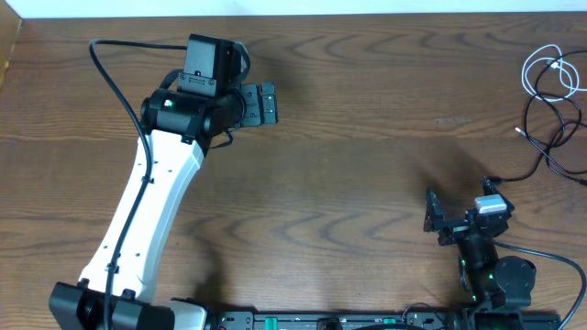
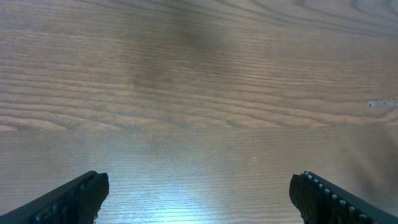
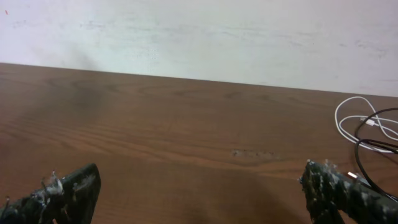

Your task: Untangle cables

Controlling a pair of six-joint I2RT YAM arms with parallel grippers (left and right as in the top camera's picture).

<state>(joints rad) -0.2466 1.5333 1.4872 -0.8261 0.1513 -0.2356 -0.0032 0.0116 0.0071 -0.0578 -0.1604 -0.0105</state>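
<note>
The wooden table fills the overhead view, bare across its middle. The white left arm reaches from the near left corner toward the far edge. Its claw points right, above the board near the far left part. In the left wrist view this claw is spread wide, its 2 fingers at the lower corners with only wood grain between them, holding nothing.

The smaller black right arm sits close to the near edge, toward the right. Its claw faces the far edge. In the right wrist view this claw is also wide open, with bare wood between the fingers and nothing gripped.

The 2 cables lie by the right edge, near the far right corner, well apart from the left claw. The white cable forms a loose loop closest to the corner. The black cable sprawls just nearer, its loops crossing the white one where they meet. The right wrist view shows the white cable and black cable overlapping.
</note>
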